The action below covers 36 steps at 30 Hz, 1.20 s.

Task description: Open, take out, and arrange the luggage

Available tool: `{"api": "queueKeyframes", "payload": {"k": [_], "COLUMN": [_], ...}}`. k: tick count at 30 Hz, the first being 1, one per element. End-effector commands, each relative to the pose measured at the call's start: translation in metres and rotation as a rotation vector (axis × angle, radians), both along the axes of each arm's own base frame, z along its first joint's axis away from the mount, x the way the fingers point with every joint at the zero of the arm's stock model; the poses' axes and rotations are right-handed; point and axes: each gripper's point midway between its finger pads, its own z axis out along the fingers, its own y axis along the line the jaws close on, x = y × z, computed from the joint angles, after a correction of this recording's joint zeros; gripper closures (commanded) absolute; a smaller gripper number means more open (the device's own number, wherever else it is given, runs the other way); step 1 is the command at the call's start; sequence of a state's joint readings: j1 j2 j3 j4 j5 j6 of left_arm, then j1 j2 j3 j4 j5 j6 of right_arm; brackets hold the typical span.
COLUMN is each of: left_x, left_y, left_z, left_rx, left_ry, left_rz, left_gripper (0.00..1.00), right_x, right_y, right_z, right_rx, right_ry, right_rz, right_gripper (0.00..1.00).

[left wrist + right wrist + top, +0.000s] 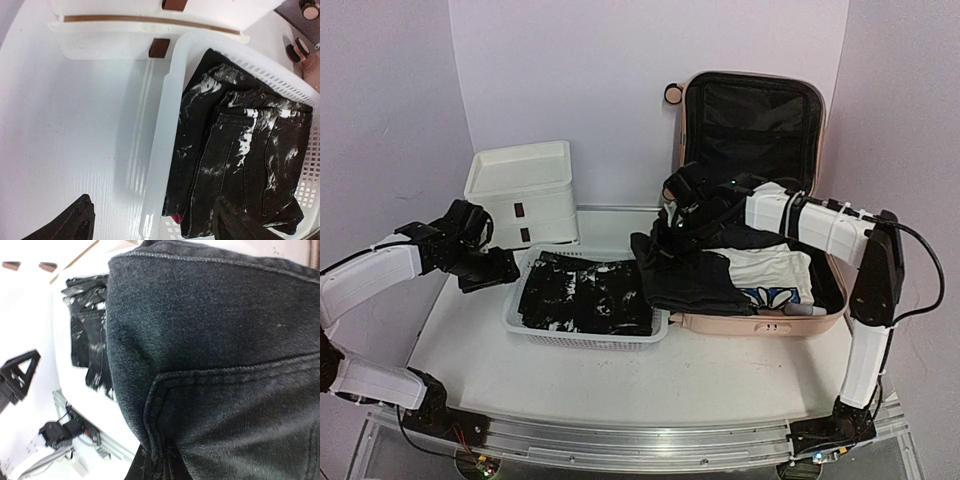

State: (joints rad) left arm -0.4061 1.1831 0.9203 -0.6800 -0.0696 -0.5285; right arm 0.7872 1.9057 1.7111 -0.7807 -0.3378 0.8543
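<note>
Dark jeans (210, 340) hang pinched in the right gripper (671, 227) at the luggage (760, 322) edge; the left gripper (152, 210) (beside the basket (160, 125)) gapes open.

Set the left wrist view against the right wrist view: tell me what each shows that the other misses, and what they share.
Only the left wrist view shows the suitcase wheels at its top right corner. Only the right wrist view shows dark grey denim filling most of the frame, and the metal rail low on its left. Both show the paint-splattered black jeans lying in the white basket, with the drawer unit and its brown handles beyond.
</note>
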Motion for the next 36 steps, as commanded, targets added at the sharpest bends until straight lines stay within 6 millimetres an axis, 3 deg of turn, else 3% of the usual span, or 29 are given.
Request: {"api": "queueKeyframes", "payload": {"k": [1,9,23,31,36], "left_x": [-0.005,-0.015,-0.026,-0.026,-0.027], "left_y": [-0.018,-0.03,-0.038,-0.041,-0.041], "left_z": [-0.027,-0.036,-0.045,-0.045,-0.044], "left_rx": [-0.074,-0.134,-0.185,-0.201,-0.21], "left_ry": [0.09,0.087,0.099,0.096,0.09], "left_rz": [-0.041,-0.109,-0.161,-0.165,-0.166], "left_gripper": [0.23,0.44,0.6,0.65,0.67], "right_x": [0.021,0.027,0.02,0.013,0.024], "right_y": [0.061,0.116,0.197,0.214,0.212], "right_z": [0.047,0.025,-0.006,-0.003,-0.008], "right_rx": [0.174,0.173,0.273,0.328,0.326], "right_ry": [-0.156,-0.243,-0.264,-0.287,-0.31], "right_rz": [-0.027,-0.061,-0.03,-0.092,-0.186], "right_gripper": [1.0,1.0,1.0,1.0,1.0]}}
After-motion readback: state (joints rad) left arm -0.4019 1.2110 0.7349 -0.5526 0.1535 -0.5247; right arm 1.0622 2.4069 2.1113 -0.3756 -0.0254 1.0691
